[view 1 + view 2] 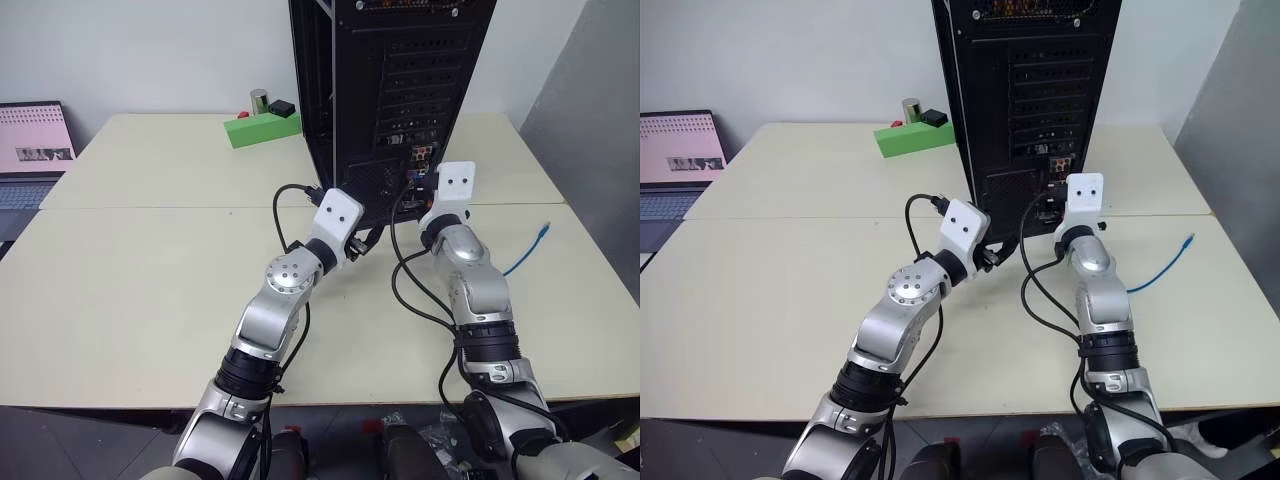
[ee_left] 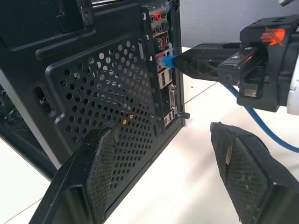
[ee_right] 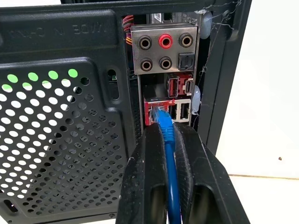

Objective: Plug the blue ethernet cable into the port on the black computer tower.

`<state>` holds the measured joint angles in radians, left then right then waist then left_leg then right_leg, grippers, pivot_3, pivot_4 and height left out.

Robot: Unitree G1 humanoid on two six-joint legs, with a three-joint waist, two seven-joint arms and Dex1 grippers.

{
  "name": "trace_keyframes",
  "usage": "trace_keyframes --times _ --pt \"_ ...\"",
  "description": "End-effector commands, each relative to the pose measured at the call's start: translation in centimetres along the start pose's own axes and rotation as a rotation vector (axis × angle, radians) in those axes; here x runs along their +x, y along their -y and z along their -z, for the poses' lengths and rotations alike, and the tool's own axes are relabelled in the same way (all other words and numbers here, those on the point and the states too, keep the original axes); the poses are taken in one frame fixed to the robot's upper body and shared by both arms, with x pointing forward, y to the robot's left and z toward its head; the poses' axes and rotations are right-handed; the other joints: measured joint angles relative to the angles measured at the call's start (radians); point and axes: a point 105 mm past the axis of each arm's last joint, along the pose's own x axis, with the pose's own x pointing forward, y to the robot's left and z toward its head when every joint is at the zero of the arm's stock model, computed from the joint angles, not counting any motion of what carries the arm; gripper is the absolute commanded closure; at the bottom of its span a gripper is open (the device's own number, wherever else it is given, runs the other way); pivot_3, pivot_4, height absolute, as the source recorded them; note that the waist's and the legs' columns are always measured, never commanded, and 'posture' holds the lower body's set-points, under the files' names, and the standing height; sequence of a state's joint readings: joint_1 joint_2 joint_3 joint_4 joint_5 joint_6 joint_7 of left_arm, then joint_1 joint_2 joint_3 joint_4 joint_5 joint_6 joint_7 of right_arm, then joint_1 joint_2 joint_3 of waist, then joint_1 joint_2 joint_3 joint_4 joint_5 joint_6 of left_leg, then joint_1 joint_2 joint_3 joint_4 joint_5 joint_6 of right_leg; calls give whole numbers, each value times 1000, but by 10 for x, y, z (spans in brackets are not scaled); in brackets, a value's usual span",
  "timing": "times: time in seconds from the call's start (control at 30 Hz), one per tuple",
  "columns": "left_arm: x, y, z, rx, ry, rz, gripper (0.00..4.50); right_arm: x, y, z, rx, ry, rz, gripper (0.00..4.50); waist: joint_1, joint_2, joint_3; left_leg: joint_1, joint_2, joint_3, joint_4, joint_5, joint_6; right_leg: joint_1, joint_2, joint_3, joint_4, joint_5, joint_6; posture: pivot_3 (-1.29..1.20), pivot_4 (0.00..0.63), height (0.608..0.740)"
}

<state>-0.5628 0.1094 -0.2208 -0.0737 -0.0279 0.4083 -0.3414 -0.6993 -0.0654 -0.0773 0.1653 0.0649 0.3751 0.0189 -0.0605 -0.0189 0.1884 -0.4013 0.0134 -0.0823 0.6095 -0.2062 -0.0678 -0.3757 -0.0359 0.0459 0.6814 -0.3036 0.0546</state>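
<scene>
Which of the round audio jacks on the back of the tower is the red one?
On the black computer tower, the red audio jack is the top-row middle one; the others are black.

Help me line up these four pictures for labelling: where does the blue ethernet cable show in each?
Left eye view: blue ethernet cable on the table, right of the right arm.
Right eye view: the same free end, on the table right of that arm.
Left wrist view: the plug end in the right claw, at the ports.
Right wrist view: clamped between that claw's fingers, plug at the ports.
Shared landmark: the black computer tower.
</scene>
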Motion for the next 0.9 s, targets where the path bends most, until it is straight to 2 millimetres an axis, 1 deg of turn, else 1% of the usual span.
trace_keyframes --times 0.03,0.4,0.57,0.63,0.7,0.77,0.83,0.87,0.9 --pt "-1 -1 -23 22 79 -6 1165 5 -11 -27 1 92 -37 4500 0 0 0 0 0 0 0 0 0 0 0 0 0 0 0 0 150 740" --pt "-1 -1 -22 22 77 -8 1165 9 -12 -27 9 88 -46 4500 -4 0 0 0 0 0 0 0 0 0 0 1 0 0 0 0 150 740" --pt "-2 -2 -22 22 75 -12 1165 9 -9 -25 15 78 -46 4500 -6 0 0 1 0 1 0 0 0 0 0 1 0 0 0 0 150 740" --pt "-2 -2 -21 22 74 -13 1115 8 -5 -22 18 71 -45 3815 -6 0 0 1 0 0 0 0 0 0 0 1 0 0 0 0 150 740" --pt "-2 -3 -21 23 73 -13 1115 7 -2 -21 15 64 -51 3652 -4 0 0 0 0 0 0 0 0 0 0 1 0 0 0 0 150 740" --pt "-2 -3 -21 24 74 -14 1115 4 1 -19 11 55 -63 3184 -1 0 0 0 0 0 0 0 0 0 0 1 0 0 0 0 150 740" --pt "-3 -4 -21 26 73 -16 1115 -1 5 -18 -2 45 -89 2813 4 0 0 -1 0 0 0 0 0 0 0 1 -1 0 0 0 150 740" --pt "-3 -5 -21 26 72 -16 1115 -4 7 -17 -9 40 -103 2524 7 0 0 -1 0 0 0 0 0 0 0 0 -1 0 0 0 150 740" --pt "-3 -6 -21 28 72 -17 1115 -10 11 -18 -23 37 -134 2345 10 0 0 -1 0 0 0 0 0 0 0 0 -1 0 0 0 150 740"
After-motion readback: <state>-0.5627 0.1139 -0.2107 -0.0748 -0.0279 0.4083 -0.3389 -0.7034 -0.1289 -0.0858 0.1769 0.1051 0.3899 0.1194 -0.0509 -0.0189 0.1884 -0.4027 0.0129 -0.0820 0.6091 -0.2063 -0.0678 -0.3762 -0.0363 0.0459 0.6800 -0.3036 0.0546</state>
